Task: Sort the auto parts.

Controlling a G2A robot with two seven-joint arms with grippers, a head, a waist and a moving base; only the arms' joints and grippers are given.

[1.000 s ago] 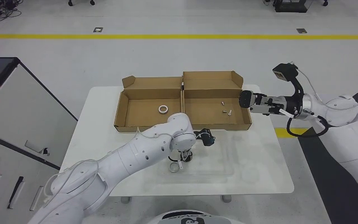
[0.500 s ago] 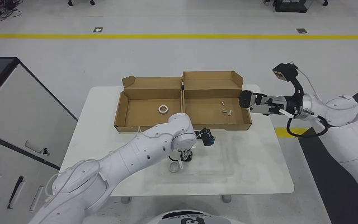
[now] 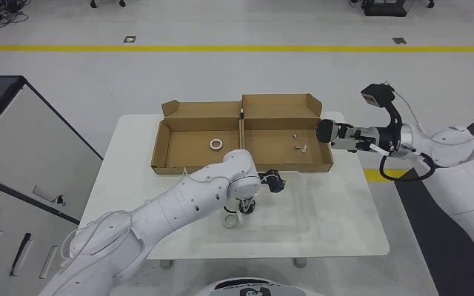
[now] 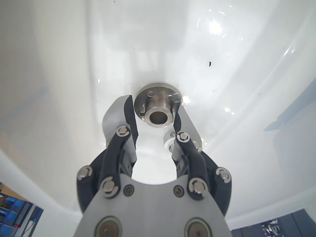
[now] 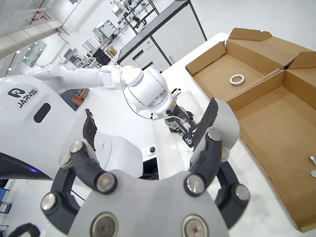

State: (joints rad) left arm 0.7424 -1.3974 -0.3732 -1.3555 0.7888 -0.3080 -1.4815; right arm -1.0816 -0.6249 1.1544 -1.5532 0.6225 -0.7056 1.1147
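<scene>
My left gripper [image 4: 153, 106] points down at the white table [image 3: 333, 214], its two pads on either side of a steel flanged hub [image 4: 158, 107] that rests on the tabletop. In the top view this gripper [image 3: 244, 206] is in front of the cardboard boxes. A small white ring [image 4: 169, 142] lies on the table just beside one finger, also seen as the white ring [image 3: 232, 220] from above. My right gripper [image 5: 150, 124] is open and holds nothing; it hovers at the right end of the right box [image 3: 320, 133].
Two open cardboard boxes stand side by side at the back of the table. The left box [image 3: 167, 148] holds a metal ring [image 3: 215, 143]; the right box [image 3: 318, 159] holds three small bolts [image 3: 298, 142]. A black-framed cabinet [image 3: 29, 148] stands left of the table.
</scene>
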